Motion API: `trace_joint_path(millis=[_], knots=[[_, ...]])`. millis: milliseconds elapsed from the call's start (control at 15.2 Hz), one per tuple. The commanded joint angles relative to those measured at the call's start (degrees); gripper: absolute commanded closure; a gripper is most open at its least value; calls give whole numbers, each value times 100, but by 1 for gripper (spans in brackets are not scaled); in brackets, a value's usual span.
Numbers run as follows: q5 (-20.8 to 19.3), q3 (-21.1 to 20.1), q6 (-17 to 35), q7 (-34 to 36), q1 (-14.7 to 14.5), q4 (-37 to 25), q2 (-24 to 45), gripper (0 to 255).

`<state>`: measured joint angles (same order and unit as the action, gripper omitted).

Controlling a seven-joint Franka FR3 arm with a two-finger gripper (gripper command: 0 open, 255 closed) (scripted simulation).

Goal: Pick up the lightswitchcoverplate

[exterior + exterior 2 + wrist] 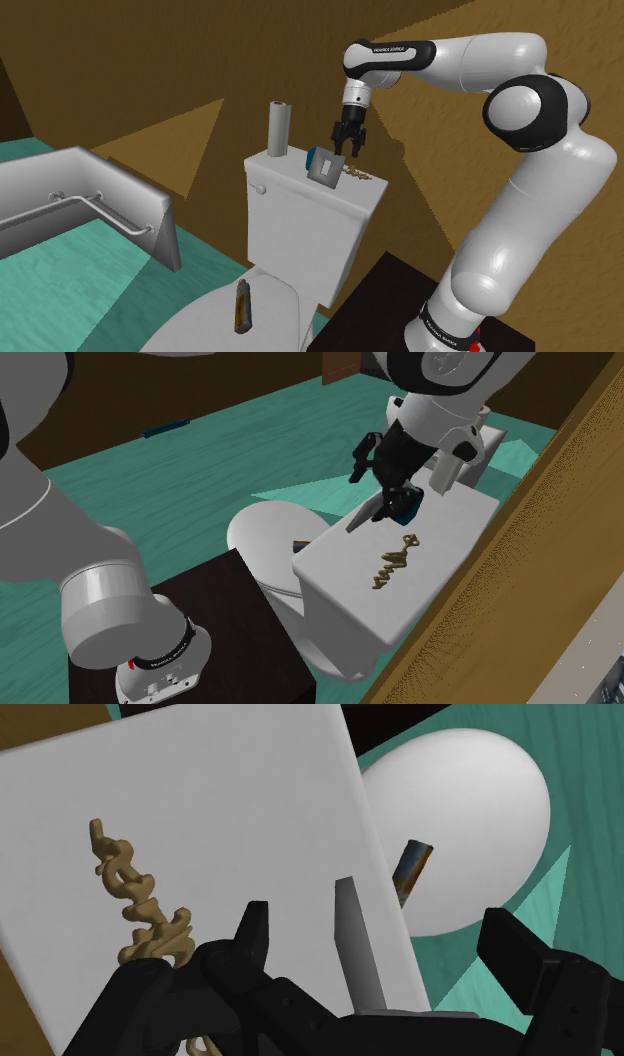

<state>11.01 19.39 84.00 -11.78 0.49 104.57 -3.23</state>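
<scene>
Arm links (520, 170), white with dark joints, reach over a white rectangular toilet tank (300, 235) next to a white oval seat lid (200, 325). A grey upright cylinder (278, 128) stands on the tank top. The black two-finger gripper (346, 150) hangs above the tank, jaws released. The grey rectangular light switch cover plate (322, 168) is tilted on edge over the tank top, between the fingers, clasped by neither. A tan twisted piece (393, 565) lies just beside it.

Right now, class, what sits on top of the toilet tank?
A grey cylinder, a tilted cover plate under the open gripper, and a brass trinket. The lid beneath the plate is visible.
</scene>
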Motion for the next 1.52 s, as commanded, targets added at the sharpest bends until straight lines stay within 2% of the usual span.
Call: trace_joint_path(millis=[0,264,330,924,1452], knots=[[4,-2,148,-27,-2,138,16,0],[5,-3,341,-63,-3,325,24,0],[5,-7,330,-54,-6,321,17,255],[5,-3,341,-63,-3,325,25,255],[14,4,-262,44,1,-288,26,255]])
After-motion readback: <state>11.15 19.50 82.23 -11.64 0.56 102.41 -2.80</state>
